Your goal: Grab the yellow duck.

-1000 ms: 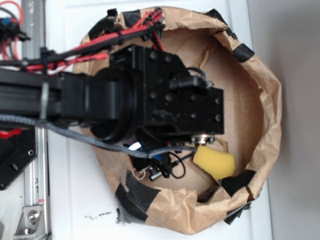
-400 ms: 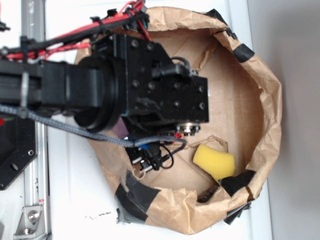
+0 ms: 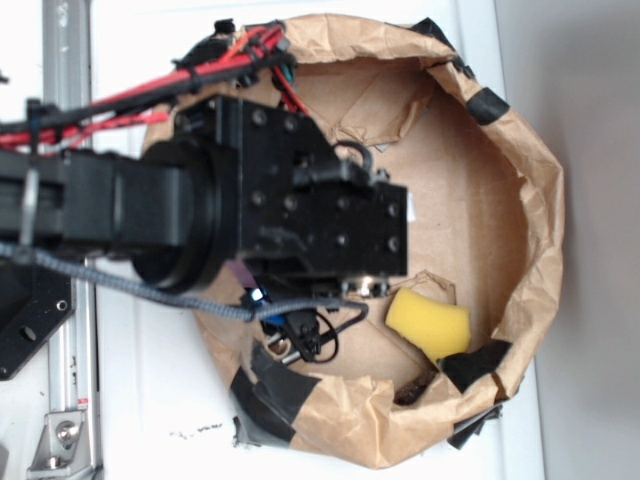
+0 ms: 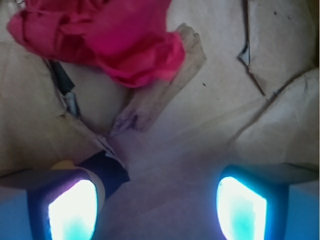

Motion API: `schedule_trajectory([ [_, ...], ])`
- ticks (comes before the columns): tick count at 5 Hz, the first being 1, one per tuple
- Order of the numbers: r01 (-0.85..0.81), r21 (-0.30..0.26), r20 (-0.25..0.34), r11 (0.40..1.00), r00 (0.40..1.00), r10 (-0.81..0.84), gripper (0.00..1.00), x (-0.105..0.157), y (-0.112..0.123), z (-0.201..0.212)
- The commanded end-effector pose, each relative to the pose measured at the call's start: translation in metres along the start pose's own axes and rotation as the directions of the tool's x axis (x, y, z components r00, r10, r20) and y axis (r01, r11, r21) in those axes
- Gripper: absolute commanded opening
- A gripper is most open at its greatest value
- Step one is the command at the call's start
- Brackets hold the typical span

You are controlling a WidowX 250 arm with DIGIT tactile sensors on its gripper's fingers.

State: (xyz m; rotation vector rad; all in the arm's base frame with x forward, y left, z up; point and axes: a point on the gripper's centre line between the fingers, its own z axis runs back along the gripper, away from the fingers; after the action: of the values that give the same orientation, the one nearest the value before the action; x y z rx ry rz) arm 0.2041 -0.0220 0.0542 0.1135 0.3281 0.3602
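In the wrist view my gripper [image 4: 157, 202] is open, its two glowing fingers [image 4: 75, 212] wide apart over bare brown paper with nothing between them. A small rounded deep-yellow edge [image 4: 62, 165] peeks out just behind the left finger beside a strip of black tape [image 4: 107, 170]. It may be the yellow duck, but most of it is hidden. In the exterior view the arm's black wrist block [image 3: 320, 230] covers the left half of the paper-lined basin [image 3: 530, 200], so no duck or fingers show there.
A crumpled red cloth lies ahead of the fingers. A pale-yellow foam block [image 3: 428, 322] sits at the basin's lower right, near its taped paper wall. Cables and connectors [image 3: 300, 335] hang below the wrist.
In the exterior view the arm has moved left, drawing back from the foam block, which has not moved.
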Motion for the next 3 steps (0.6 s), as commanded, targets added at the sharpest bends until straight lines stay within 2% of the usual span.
schedule_trajectory([
  [1,0.167,0.027,-0.042,0.986,0.985,-0.166,1.00,-0.017,-0.037,-0.035],
  [2,0.202,0.024,-0.058,0.979,0.978,-0.201,1.00,-0.034,-0.047,-0.039],
  [3,0.206,-0.006,-0.025,0.979,0.978,-0.206,1.00,-0.046,-0.042,-0.030],
])
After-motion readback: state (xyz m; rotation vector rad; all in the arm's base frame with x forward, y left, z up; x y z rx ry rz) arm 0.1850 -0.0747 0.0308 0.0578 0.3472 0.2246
